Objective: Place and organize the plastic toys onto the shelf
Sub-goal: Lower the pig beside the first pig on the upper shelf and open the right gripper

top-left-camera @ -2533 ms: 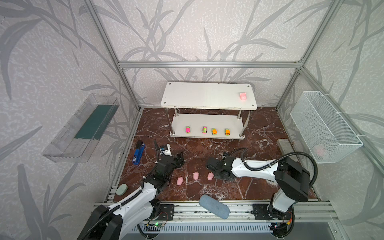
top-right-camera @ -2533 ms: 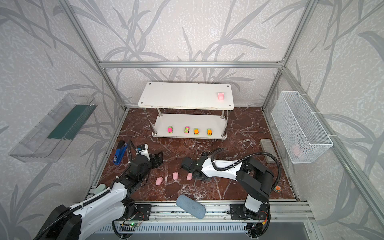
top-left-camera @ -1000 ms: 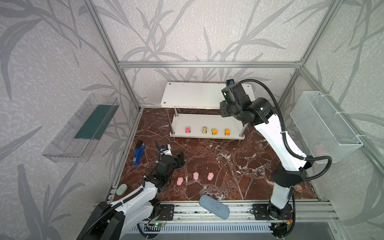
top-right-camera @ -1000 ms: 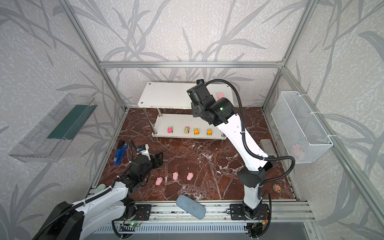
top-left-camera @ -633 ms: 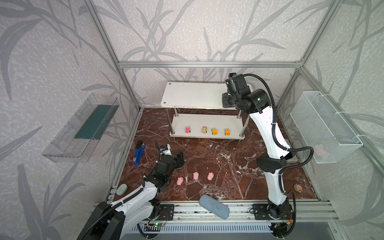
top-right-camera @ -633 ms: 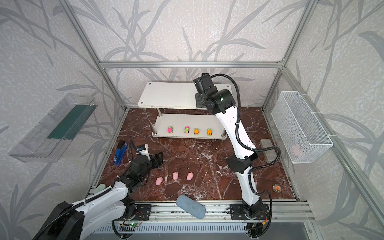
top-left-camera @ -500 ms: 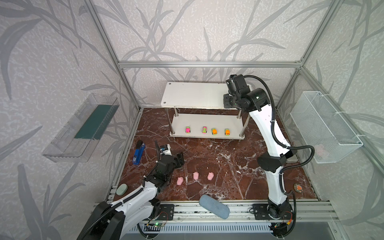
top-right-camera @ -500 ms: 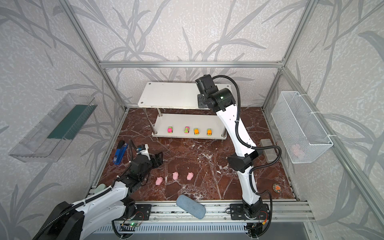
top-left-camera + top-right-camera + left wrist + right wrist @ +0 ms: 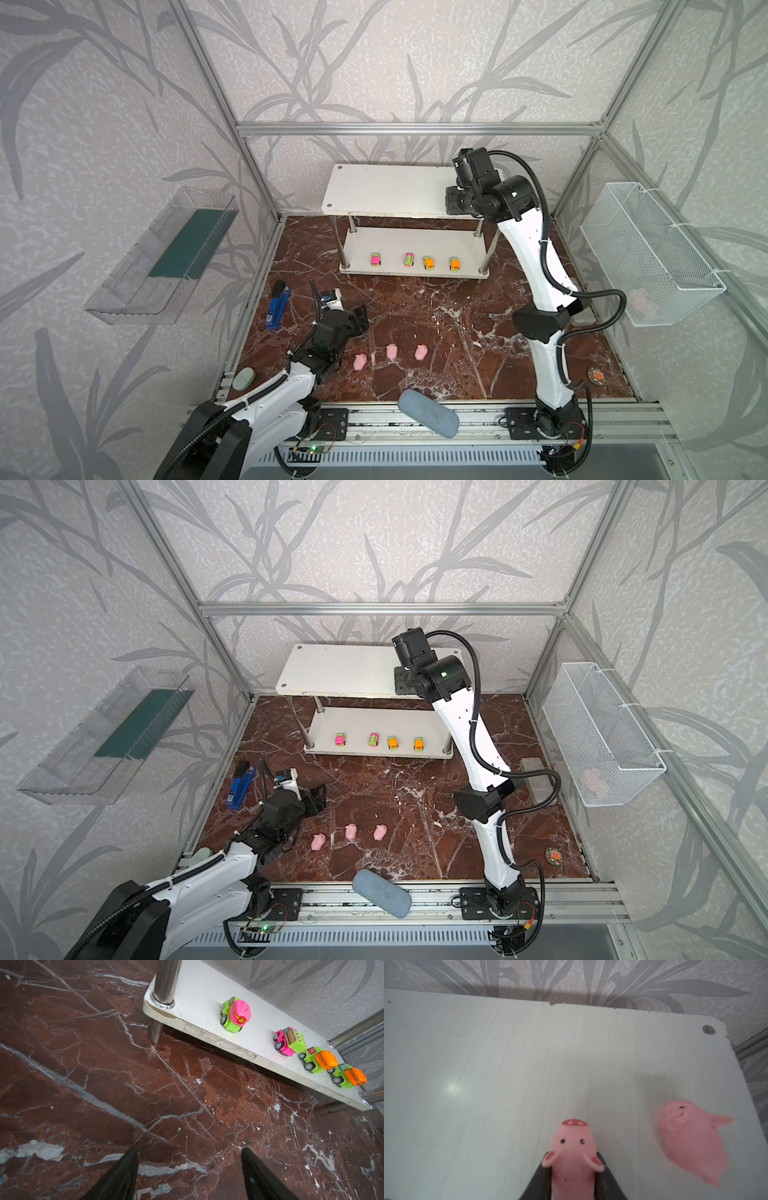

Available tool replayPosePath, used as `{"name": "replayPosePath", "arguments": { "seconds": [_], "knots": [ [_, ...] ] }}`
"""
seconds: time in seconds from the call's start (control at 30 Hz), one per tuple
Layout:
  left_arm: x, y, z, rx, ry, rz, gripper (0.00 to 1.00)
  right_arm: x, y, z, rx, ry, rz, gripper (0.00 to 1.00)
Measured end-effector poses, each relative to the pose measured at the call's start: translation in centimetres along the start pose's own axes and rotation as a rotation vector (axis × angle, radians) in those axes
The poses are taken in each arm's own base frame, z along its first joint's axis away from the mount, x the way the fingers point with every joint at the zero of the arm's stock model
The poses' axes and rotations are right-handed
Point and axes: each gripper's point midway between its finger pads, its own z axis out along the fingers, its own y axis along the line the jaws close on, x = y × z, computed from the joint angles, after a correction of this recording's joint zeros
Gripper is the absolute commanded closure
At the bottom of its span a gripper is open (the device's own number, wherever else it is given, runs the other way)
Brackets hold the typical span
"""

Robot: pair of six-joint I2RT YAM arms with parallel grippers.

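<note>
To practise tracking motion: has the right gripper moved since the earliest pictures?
Yes. The right gripper went from the floor pigs up to the shelf top board, gripping a pig.

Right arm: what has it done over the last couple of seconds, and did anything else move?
The right gripper swung up from the floor to over the shelf's top board, shut on a pink pig, next to the pig already lying there. Unchanged: three pigs on the floor, four toy cars on the lower board, the open left gripper.
</note>
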Motion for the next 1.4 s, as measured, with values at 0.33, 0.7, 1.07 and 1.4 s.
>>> {"name": "replayPosePath", "arguments": {
  "seconds": [0.33,0.7,1.07,1.4],
  "knots": [
    [0.2,0.1,0.1,-0.004,0.006,0.001,0.24,-0.3,0.2,0.6,-0.012,-0.009,0.015,0.57],
    [0.2,0.1,0.3,-0.005,0.006,-0.006,0.24,-0.6,0.2,0.5,-0.031,-0.014,0.028,0.53],
    [0.3,0.1,0.4,-0.007,0.009,-0.006,0.24,-0.5,0.8,0.6,-0.045,-0.011,0.043,0.53],
    [0.3,0.1,0.4,-0.007,0.009,-0.006,0.24,-0.6,1.2,0.5,-0.051,-0.020,0.050,0.52]
  ]
}}
